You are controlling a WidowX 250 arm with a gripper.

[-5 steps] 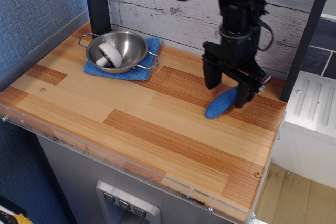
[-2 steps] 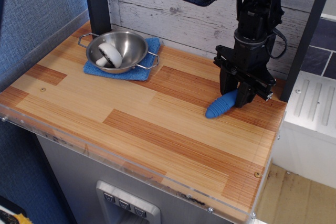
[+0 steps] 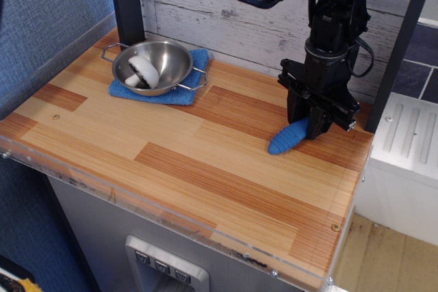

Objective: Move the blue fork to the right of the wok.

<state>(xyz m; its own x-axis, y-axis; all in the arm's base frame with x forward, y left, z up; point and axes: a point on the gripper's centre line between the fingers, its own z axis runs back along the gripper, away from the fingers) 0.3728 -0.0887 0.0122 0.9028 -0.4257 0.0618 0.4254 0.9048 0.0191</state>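
Note:
The blue fork (image 3: 286, 137) lies on the wooden table at the right, its ribbed blue handle pointing to the front left. Its silver head is hidden behind my gripper (image 3: 307, 123). The black fingers have closed in on the handle's far end, and the fork still rests on the table. The wok (image 3: 152, 65) stands at the back left, far from the gripper, shiny steel with two wire loop handles.
The wok sits on a blue cloth (image 3: 179, 94) and holds a white object (image 3: 142, 72). A dark post (image 3: 127, 1) stands behind the wok. The table's right edge (image 3: 357, 189) is close to the fork. A white plank wall runs along the back.
The gripper has shifted slightly right and its fingers have gone from wide open around the fork to closed on the handle's far end. The fork and the wok have not moved.

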